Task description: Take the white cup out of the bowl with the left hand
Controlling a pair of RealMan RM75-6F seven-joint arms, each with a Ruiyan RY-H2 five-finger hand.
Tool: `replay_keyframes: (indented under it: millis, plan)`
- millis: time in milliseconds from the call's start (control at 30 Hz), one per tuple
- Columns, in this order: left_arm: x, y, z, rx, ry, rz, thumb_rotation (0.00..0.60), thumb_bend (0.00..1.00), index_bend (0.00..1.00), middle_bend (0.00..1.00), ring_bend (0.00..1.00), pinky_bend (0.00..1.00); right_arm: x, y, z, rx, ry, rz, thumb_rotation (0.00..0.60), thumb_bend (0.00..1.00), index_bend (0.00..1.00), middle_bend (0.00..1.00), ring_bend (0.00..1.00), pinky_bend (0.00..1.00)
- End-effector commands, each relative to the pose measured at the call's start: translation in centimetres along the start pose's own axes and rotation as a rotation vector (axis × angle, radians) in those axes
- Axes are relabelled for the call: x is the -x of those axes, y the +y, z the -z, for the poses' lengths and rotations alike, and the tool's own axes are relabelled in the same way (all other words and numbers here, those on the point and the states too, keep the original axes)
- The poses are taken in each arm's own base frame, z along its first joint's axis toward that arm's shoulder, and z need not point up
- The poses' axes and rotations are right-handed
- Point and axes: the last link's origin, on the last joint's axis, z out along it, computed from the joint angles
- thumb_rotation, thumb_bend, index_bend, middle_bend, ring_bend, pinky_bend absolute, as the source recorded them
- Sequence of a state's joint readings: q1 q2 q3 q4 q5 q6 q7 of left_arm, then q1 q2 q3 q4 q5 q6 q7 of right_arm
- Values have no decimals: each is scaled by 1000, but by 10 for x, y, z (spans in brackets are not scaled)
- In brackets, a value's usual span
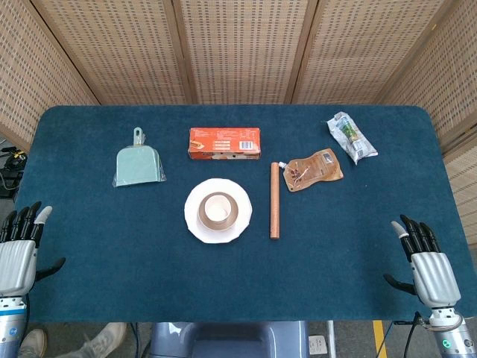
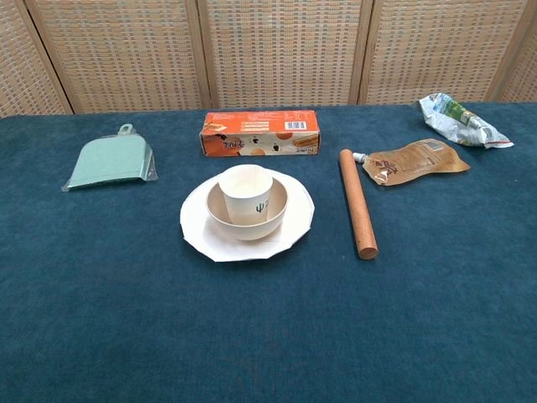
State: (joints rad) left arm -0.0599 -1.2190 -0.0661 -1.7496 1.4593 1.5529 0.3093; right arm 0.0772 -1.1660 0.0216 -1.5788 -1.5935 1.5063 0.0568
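- Head view: the white cup (image 1: 217, 208) stands upright inside the bowl (image 1: 240, 211), which sits on a white plate (image 1: 195, 222) near the middle of the blue table (image 1: 112, 253).
- Head view: the left hand (image 1: 20, 247) hovers at the near left edge of the table, fingers apart and holding nothing, well apart from the bowl.
- Head view: the right hand (image 1: 426, 261) hovers at the near right edge, fingers likewise spread and empty.
- Head view: beside the plate lies a wooden rod (image 1: 275, 200); behind it an orange box (image 1: 224, 142), a green dustpan (image 1: 139, 163) to the left, and two pouches at the far right.
- Chest view: neither hand shows here. The white cup (image 2: 247, 193) rises clear above the rim of the bowl (image 2: 277, 214), with a small dark mark on its side.
- Chest view: judging from this, the task has not begun; the reach is the step in hand.
- Next move, as I judge it: the left hand must travel forward and inward to the cup, close around the wall standing above the bowl's rim, and lift straight up so the bowl and plate (image 2: 205, 235) are not dragged along.
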Motion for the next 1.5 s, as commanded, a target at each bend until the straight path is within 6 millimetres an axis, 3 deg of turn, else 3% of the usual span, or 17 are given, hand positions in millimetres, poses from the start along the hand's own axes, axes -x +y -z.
replay_keyframes:
  millis: [33,300,500,633,867,1200,1500]
  plan:
    - [1,1,0,2,-2,-1,600,50,0,0,0,0,-1,0,0,-1,2,-1,600,125,0,0,0,0]
    - [3,6,-2,24,-9,-8,600,50,0,0,0,0,-4,1,0,-3,15,-17,600,125,0,0,0,0]
    - [6,27,-23,101,-39,-14,600,50,0,0,0,0,-8,8,-5,17,34,-30,600,126,0,0,0,0]
    - [2,53,-53,181,-69,-41,600,51,0,0,0,0,-9,14,-8,41,40,-36,600,126,0,0,0,0]
    - [-3,120,-109,356,-150,-87,600,63,34,0,0,0,-13,26,-17,89,70,-30,600,126,0,0,0,0]
    - [3,181,-148,474,-229,-129,600,71,155,0,0,0,-11,42,-23,145,66,-36,600,126,0,0,0,0]
    - [29,231,-168,555,-310,-202,600,72,165,0,0,0,-13,60,-27,206,68,-58,600,125,0,0,0,0]
